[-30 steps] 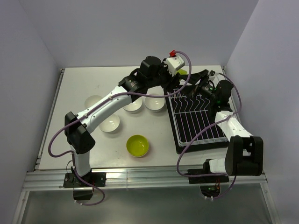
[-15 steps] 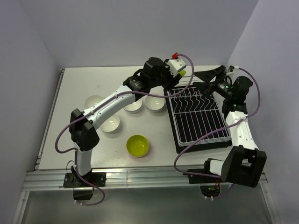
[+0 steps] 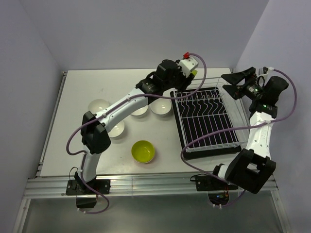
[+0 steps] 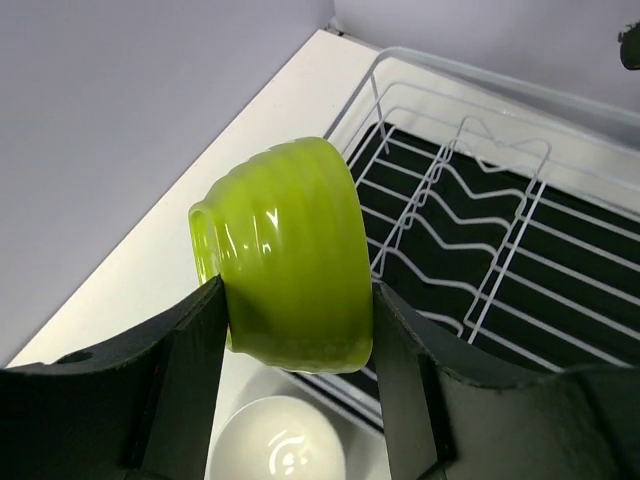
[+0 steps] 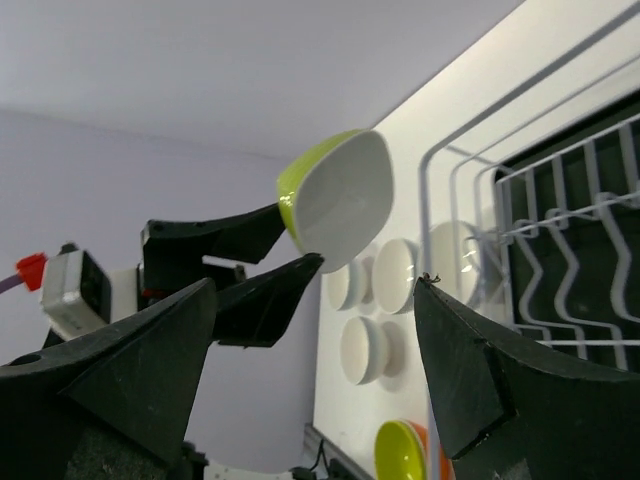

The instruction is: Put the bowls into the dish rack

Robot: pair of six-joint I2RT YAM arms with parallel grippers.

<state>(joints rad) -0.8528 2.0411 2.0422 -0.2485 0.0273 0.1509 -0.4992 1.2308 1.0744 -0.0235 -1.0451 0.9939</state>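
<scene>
My left gripper (image 4: 298, 290) is shut on a lime green bowl (image 4: 285, 255) and holds it tilted in the air above the far left corner of the white wire dish rack (image 4: 500, 230). In the top view the left gripper (image 3: 189, 72) and this bowl (image 3: 194, 73) are at the rack's (image 3: 206, 119) far left corner. My right gripper (image 3: 238, 80) is open and empty, raised at the rack's far right, and faces the held bowl (image 5: 340, 200). Several white bowls (image 3: 138, 110) lie left of the rack. A second green bowl (image 3: 143, 151) sits nested in an orange bowl (image 5: 440, 470).
The rack stands on a black tray (image 3: 183, 145) at the table's right. White bowls (image 3: 99, 105) (image 3: 115, 128) (image 3: 160, 107) lie in the table's middle and left. Grey walls close in at the back and both sides.
My left gripper has carried the green bowl slightly to the right, at the rack's far left corner. My right gripper has drawn back from the held bowl and swung out to the far right.
</scene>
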